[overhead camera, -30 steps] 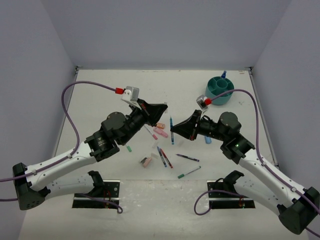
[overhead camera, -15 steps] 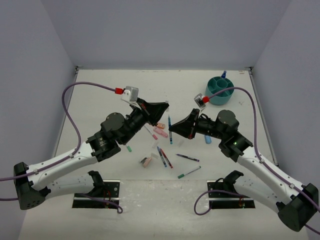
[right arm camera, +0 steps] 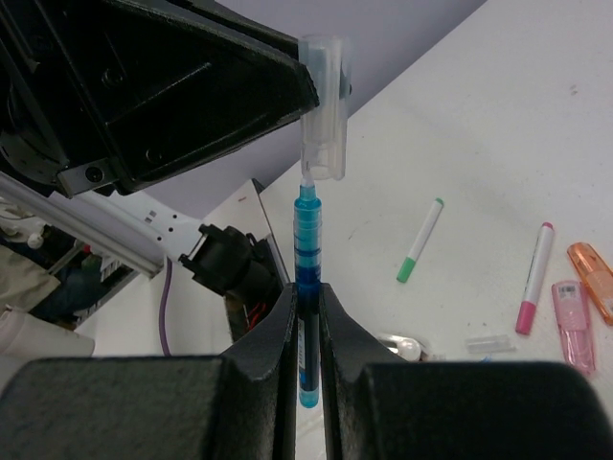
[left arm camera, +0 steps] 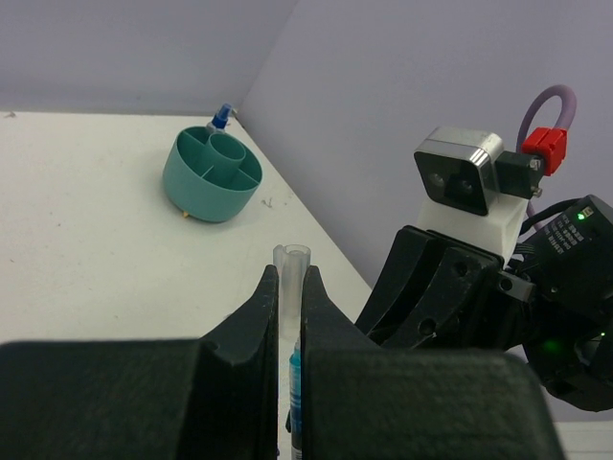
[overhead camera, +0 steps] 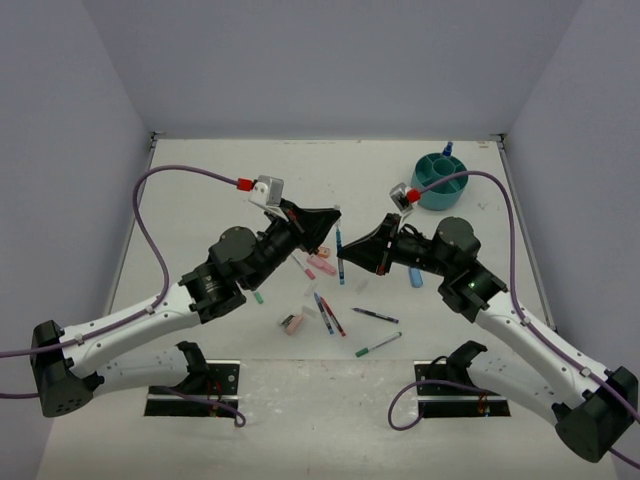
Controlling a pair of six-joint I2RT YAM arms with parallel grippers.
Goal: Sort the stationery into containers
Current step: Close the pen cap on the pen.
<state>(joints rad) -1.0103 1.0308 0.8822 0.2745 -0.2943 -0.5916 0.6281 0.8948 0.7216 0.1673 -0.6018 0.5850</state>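
My left gripper (overhead camera: 331, 215) is shut on a clear pen cap (left arm camera: 291, 261), held up in the air over the middle of the table. My right gripper (overhead camera: 346, 260) is shut on a blue pen (right arm camera: 306, 251) and points it at the left gripper. In the right wrist view the pen's tip sits just at the mouth of the cap (right arm camera: 324, 105). The pen also shows in the left wrist view (left arm camera: 295, 383) between my fingers below the cap. The round teal organizer (overhead camera: 440, 180) stands at the far right; it also shows in the left wrist view (left arm camera: 212, 175).
Loose on the table below the grippers lie pink highlighters (overhead camera: 320, 266), an orange one (overhead camera: 321, 250), a light-blue one (overhead camera: 415, 277), several pens (overhead camera: 328, 315), a black pen (overhead camera: 375, 316), a green-tipped pen (overhead camera: 377, 344) and a pink eraser (overhead camera: 292, 323). A blue-capped bottle (overhead camera: 448, 148) stands behind the organizer.
My left gripper has moved right with the cap, and my right gripper has moved left with the pen. The cap and the pen tip have come together.
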